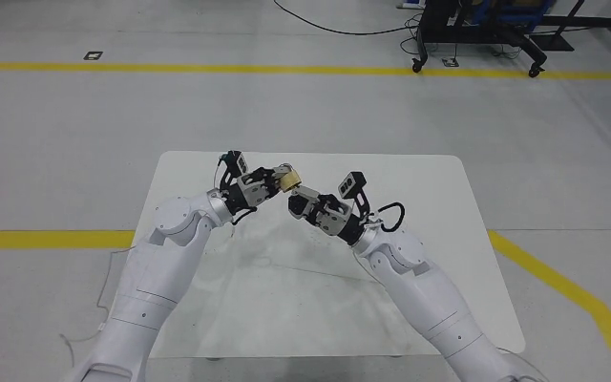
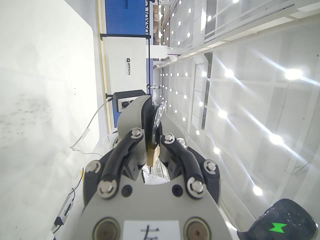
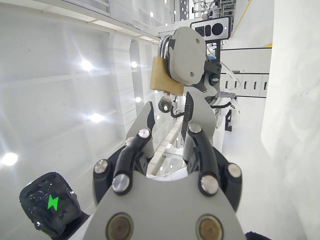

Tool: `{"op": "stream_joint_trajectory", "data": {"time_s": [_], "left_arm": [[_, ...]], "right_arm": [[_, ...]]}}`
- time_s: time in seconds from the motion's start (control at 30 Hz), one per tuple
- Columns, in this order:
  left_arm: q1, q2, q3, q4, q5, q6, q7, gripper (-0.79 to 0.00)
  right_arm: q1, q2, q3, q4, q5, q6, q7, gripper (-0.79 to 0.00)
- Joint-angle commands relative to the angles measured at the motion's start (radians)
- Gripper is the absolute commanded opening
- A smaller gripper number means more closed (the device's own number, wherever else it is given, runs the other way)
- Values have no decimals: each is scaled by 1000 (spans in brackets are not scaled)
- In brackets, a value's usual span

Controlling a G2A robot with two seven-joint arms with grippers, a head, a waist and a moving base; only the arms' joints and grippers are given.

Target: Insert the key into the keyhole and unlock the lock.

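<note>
My left gripper (image 1: 270, 182) holds a brass padlock (image 1: 289, 178) in the air above the far middle of the white table (image 1: 430, 286). In the left wrist view its fingers (image 2: 136, 116) are shut on the padlock (image 2: 152, 154), seen edge-on with the steel shackle (image 2: 160, 112) beyond. In the right wrist view the padlock (image 3: 162, 78) has a silver key (image 3: 165, 104) sticking out of its keyhole. My right gripper (image 3: 171, 106) is open right at the key's head, its pads on either side and not touching. From above, the right gripper (image 1: 302, 201) sits just below the lock.
Both arms meet over the table's far half, and the tabletop around and in front of them is bare white. A black wheeled cart (image 1: 477, 29) stands on the floor far back right. Yellow floor lines (image 1: 191, 67) run past the table.
</note>
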Motion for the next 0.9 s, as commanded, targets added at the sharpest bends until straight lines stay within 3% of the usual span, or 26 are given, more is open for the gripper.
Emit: {"op": "stream_joint_trajectory", "data": {"time_s": [0.0, 0.07, 0.53, 0.7, 0.87], "left_arm": [[0, 0, 0, 0, 1, -2, -1, -785], [-1, 0, 0, 1, 2, -3, -3, -785], [5, 0, 6, -12, 23, -43, -19, -785], [13, 0, 4, -22, 45, -87, -8, -785], [25, 3, 3, -44, 104, -140, 20, -785]], "right_arm": [[2, -1, 1, 5, 10, 3, 1, -600], [3, -3, 3, 9, 24, 6, 8, -779], [16, -16, -5, 30, 133, 92, 50, -785], [24, -28, -8, 56, 252, 126, 85, -785], [32, -37, 2, 106, 444, 233, 225, -785]]}}
